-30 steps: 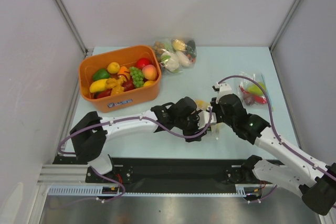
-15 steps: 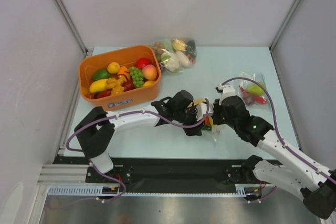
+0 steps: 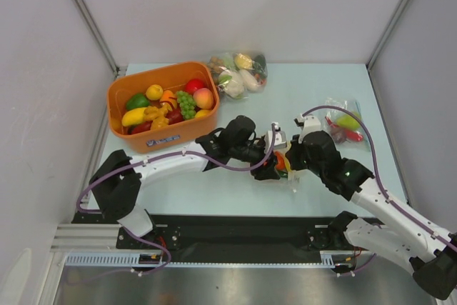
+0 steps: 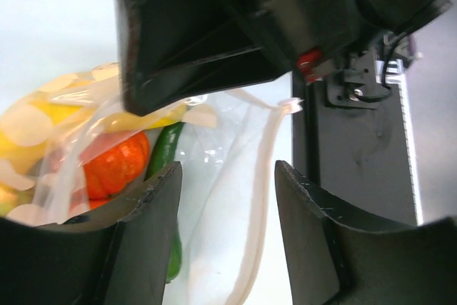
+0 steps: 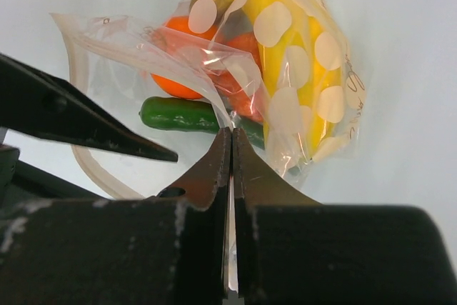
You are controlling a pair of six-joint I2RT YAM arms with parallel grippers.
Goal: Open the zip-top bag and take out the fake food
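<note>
Right wrist view: the right gripper (image 5: 230,133) is closed flat, its two fingers pressed together on a fold of clear film of the zip-top bag (image 5: 282,69). I record that as a pinch on the bag, not on any food.

Left wrist view: the left gripper (image 4: 225,176) stands with its fingers apart. Bag film and the pale zip strip (image 4: 260,176) lie beyond the gap; I see nothing clamped between them.

Location: on the top external view the bag lies on the table (image 3: 314,83) between the two grippers, near the front edge and well apart from the orange bin (image 3: 161,69) of toy fruit at the left rear. Two other filled bags rest apart from it, one at the back (image 3: 239,73) and one at the right (image 3: 343,121).

Condition of the bag: the zip strip hangs in a loose curve away from the opposite wall, so I judge the mouth at least partly open. I cannot confirm it is open along its full length.

Contents: the fake food is all inside the film, namely an orange piece (image 4: 114,169), a green pod-shaped piece (image 5: 178,114) and a yellow piece (image 5: 285,41).

Assessment: opening looks largely done; removal has not begun. Each piece has yet to come out through the mouth.
</note>
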